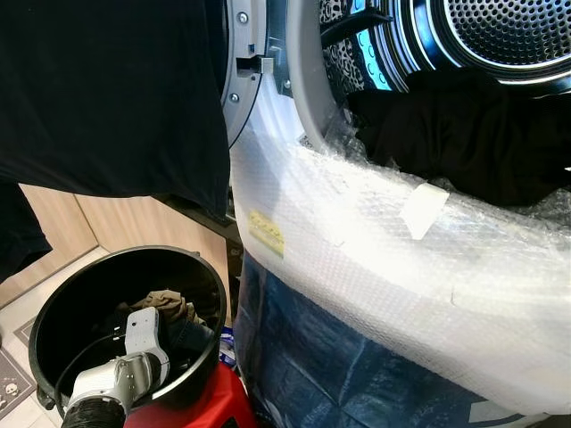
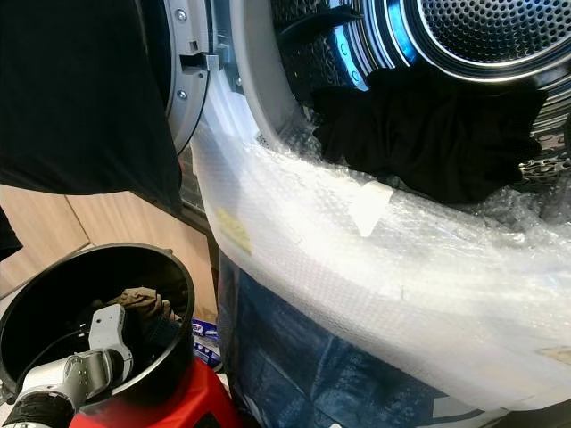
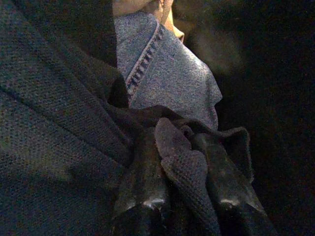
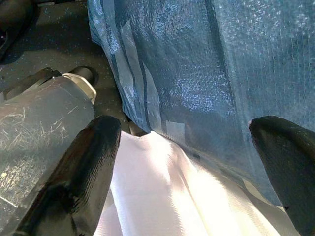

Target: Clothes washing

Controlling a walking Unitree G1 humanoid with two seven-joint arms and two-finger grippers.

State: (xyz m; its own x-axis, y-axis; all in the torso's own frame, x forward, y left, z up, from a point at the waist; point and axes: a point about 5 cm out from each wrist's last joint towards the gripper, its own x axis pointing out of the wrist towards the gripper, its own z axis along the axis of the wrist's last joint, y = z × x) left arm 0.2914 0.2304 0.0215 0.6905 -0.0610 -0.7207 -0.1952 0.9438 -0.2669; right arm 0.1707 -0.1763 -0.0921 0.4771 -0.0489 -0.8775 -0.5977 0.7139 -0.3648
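The washing machine drum (image 1: 508, 36) stands open at the upper right, and a black garment (image 1: 464, 134) lies in its mouth. At the lower left a black bucket (image 1: 62, 308) holds a tan cloth (image 1: 165, 305) and dark clothes. My left arm (image 1: 134, 357) reaches down into it. In the left wrist view my left gripper (image 3: 174, 147) is shut on a fold of dark knit cloth (image 3: 184, 167), with a blue denim piece (image 3: 167, 78) just beyond. My right gripper (image 4: 183, 127) hangs open low beside the blue tarp (image 4: 206, 64), with nothing between its fingers.
Bubble wrap (image 1: 375, 259) covers the machine's front rim, and a blue tarp (image 1: 312, 366) hangs below it. A large black cloth (image 1: 107, 89) hangs across the upper left. The bucket sits on a red stool (image 1: 201, 406). Wooden panels (image 1: 134, 223) and tiled floor (image 1: 13, 312) are at the left.
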